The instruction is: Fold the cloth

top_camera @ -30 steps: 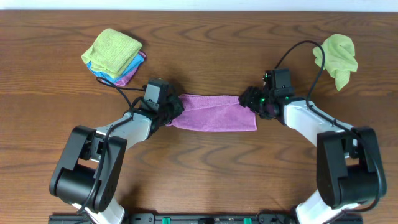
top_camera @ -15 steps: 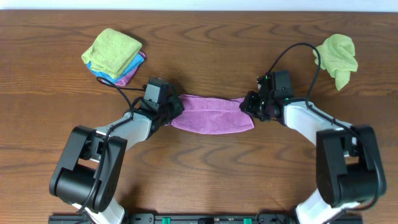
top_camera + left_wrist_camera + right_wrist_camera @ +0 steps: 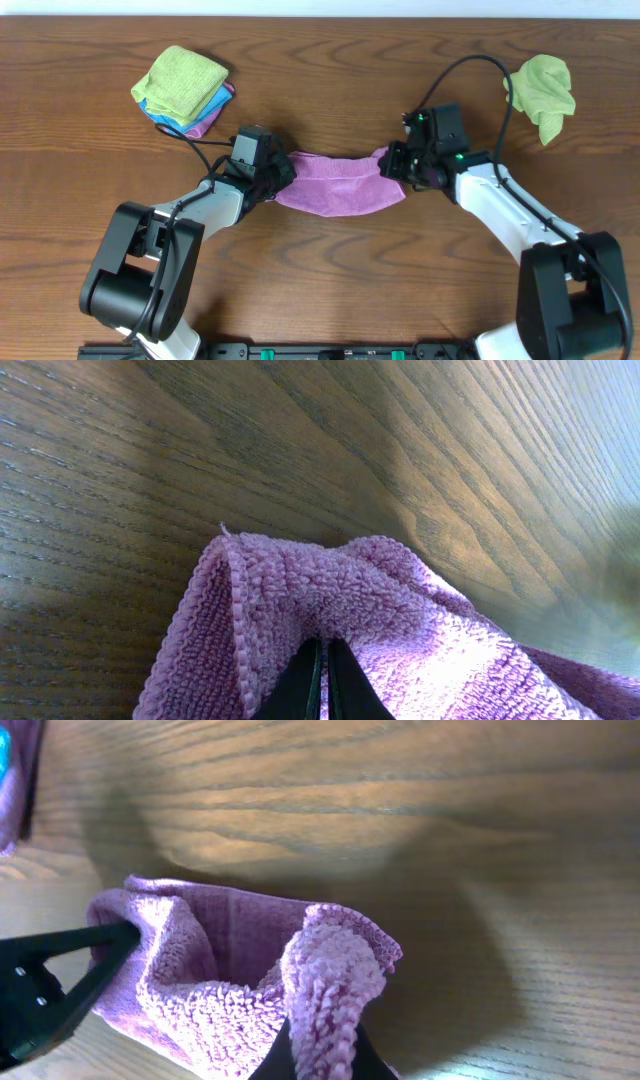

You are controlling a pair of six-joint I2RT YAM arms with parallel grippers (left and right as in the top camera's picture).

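Jaws pinched tight, left gripper (image 3: 282, 175) and right gripper (image 3: 391, 165) hold opposite ends of the purple cloth (image 3: 340, 185), stretched crosswise between them.

Seen from straight above, the brown wooden bench (image 3: 330, 290) fills the overhead frame. Both wrist cameras sit close, angled low across its grain; all three views share the purple terry microfibre cloth (image 3: 340, 185).

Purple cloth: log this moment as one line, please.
cloth: held at both ends, middle sagging | left end effector: shut on cloth | right end effector: shut on cloth
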